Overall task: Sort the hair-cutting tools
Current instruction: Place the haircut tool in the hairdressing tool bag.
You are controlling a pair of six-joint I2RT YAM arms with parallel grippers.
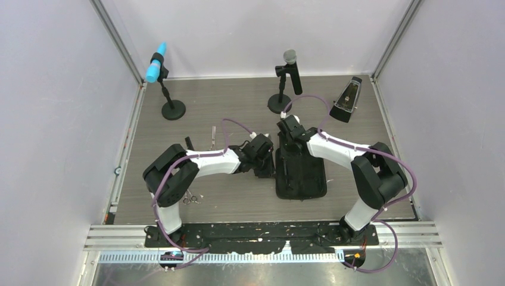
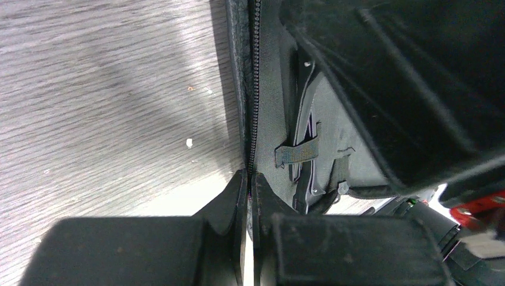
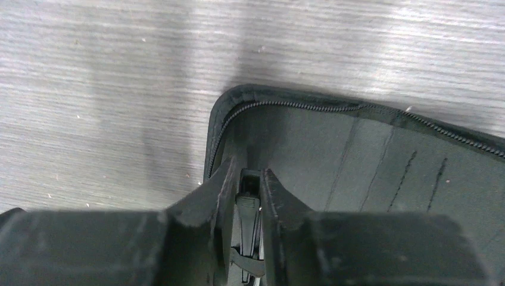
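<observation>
The black zip case [image 1: 301,173] lies open at mid-table. My left gripper [image 1: 262,167] is at its left edge; in the left wrist view the gripper [image 2: 249,174] is shut on the case's zipped rim [image 2: 255,89]. My right gripper [image 1: 289,128] is at the case's far end; in the right wrist view the gripper [image 3: 245,170] is opening around a thin black hair clip [image 3: 247,205] that lies under an elastic strap inside the case. Another thin black tool [image 2: 302,179] sits under a strap. One silver scissors [image 1: 213,136] lies left of the case, another [image 1: 190,198] by the left arm. A small black piece [image 1: 189,143] lies nearby.
A microphone with a blue head [image 1: 158,70] stands on a round base at the back left, a grey-headed one [image 1: 289,71] at the back centre. A dark metronome [image 1: 346,101] stands at the back right. White walls enclose the table.
</observation>
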